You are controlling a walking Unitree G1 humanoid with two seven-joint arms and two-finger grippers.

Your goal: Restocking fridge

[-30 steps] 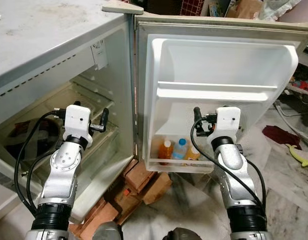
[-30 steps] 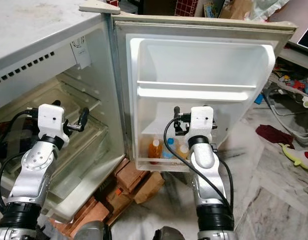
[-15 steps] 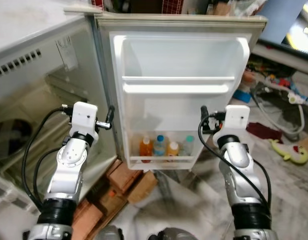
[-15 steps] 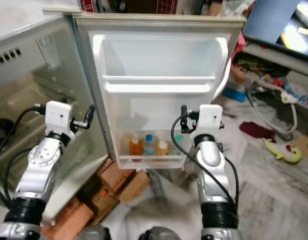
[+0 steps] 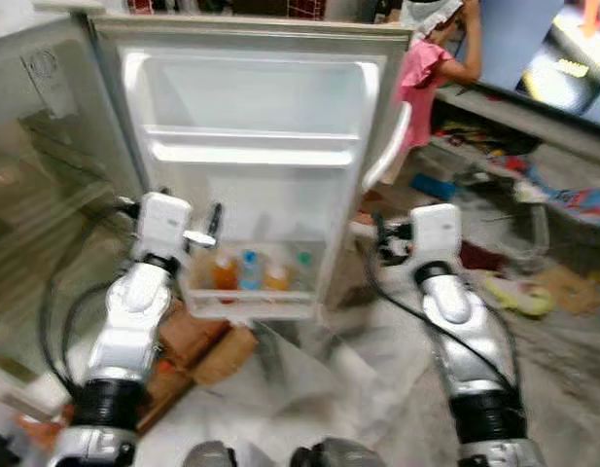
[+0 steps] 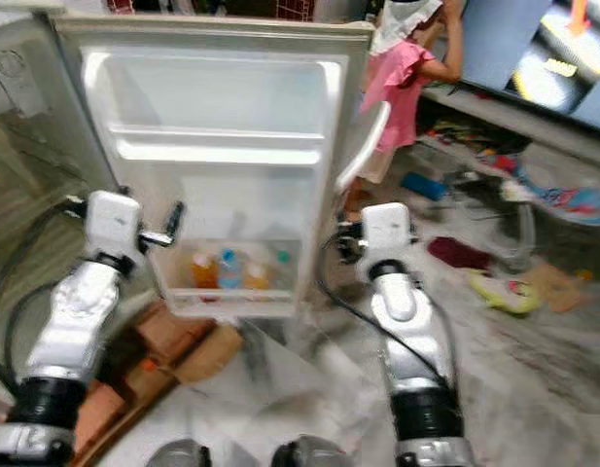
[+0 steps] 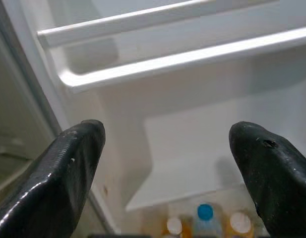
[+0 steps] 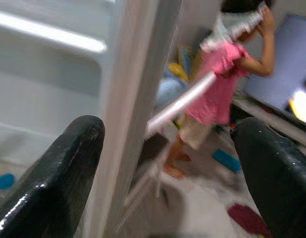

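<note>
Fridge door (image 5: 251,146) open ahead, bottom rack holding a row of bottles (image 5: 249,272); left gripper (image 7: 165,163) spread wide and empty, raised before that rack, right gripper (image 8: 167,168) likewise released and empty, past the door's edge, toward a person in pink (image 6: 402,88). Done loading, apparently: nothing in either claw. Next: moving around the door's edge to push it shut, steering clear of the person.
</note>
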